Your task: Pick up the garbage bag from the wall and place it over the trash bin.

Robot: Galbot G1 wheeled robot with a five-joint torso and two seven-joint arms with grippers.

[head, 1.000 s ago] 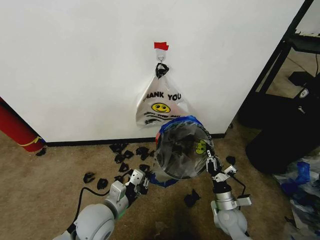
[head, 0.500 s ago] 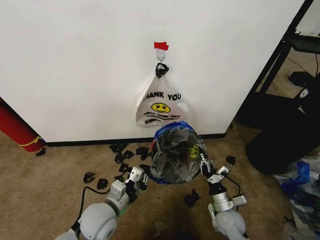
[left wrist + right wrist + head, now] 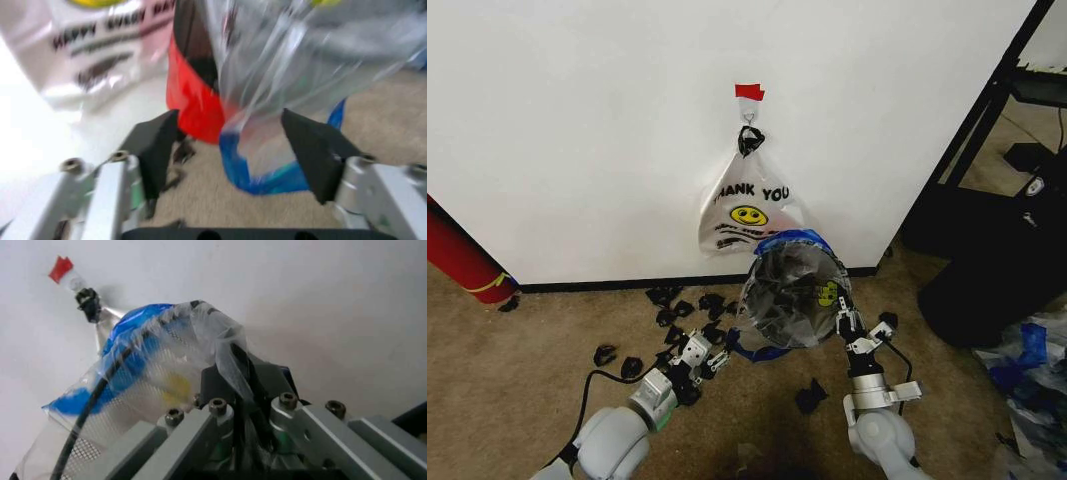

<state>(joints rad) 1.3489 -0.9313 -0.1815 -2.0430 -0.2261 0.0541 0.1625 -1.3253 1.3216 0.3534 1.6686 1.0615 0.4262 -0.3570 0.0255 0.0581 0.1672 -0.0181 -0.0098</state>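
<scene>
Head view, going left to right: left gripper [image 3: 712,357] sits low over the carpet, fingers spread wide, beside the thin see-through garbage bag with blue edges [image 3: 789,295] draped over the black trash bin with red base [image 3: 195,95]. Right gripper [image 3: 851,328] pinches the bag's edge. Behind hangs a white bag reading "THANK YOU" [image 3: 749,210] on the white wall [image 3: 577,130].

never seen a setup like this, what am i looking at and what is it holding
This is a two-armed wheeled robot seen from three cameras: one on its head looking down, one on each wrist. The right hand is clamped on a see-through garbage bag with blue edges, draped over a small trash bin with a red base. The left hand is open beside the bag's blue handle. A second bag printed THANK YOU hangs from a hook on the wall. Black scraps lie on the carpet.
</scene>
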